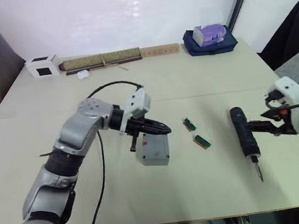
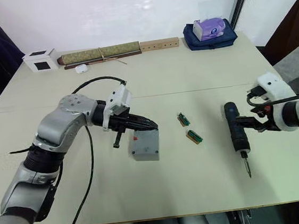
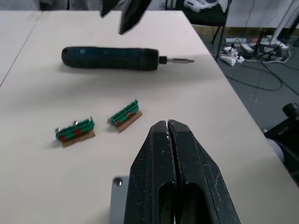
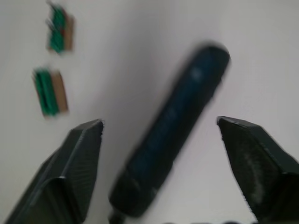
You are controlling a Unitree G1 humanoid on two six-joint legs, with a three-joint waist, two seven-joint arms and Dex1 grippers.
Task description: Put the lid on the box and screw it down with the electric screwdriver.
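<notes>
While the electric screwdriver (image 1: 245, 132) lies flat on the table (image 1: 188, 76), the right gripper (image 1: 266, 127) sits beside it, fingers spread wide. Pressed closed, the left gripper (image 1: 162, 128) hovers over the box (image 1: 154, 149).

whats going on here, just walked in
A two-armed robot is working at a table. Its left claw, fingers shut, rests over the top of the grey box. Its right claw is open above the electric screwdriver, which lies flat on the table, not yet gripped. Two small green circuit boards lie between the box and the screwdriver.
</notes>
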